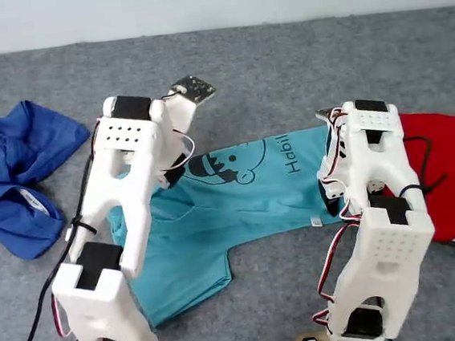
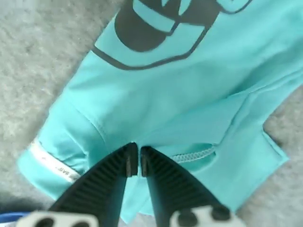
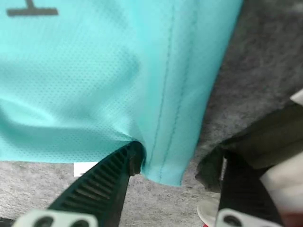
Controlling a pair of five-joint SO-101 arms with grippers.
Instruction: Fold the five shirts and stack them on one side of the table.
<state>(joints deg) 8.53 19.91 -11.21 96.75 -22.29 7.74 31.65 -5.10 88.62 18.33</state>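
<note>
A teal shirt (image 1: 238,194) lies spread and rumpled on the grey table, print side up. My left gripper (image 2: 135,161) is pinched shut on a fold of this teal shirt (image 2: 189,94), near a sleeve and below the dark print (image 2: 156,28). In the high view that arm (image 1: 132,188) stands over the shirt's left part. My right gripper (image 3: 180,158) is open at the teal shirt's hem (image 3: 165,118). One finger (image 3: 123,165) touches the cloth where it puckers, the other stands off to the side. In the high view that arm (image 1: 375,196) is at the shirt's right edge.
A crumpled blue shirt (image 1: 18,174) lies at the far left. A red shirt (image 1: 449,165) lies at the right edge, with dark cloth (image 3: 265,137) close beside my right gripper. Bare grey table (image 1: 281,60) runs along the back.
</note>
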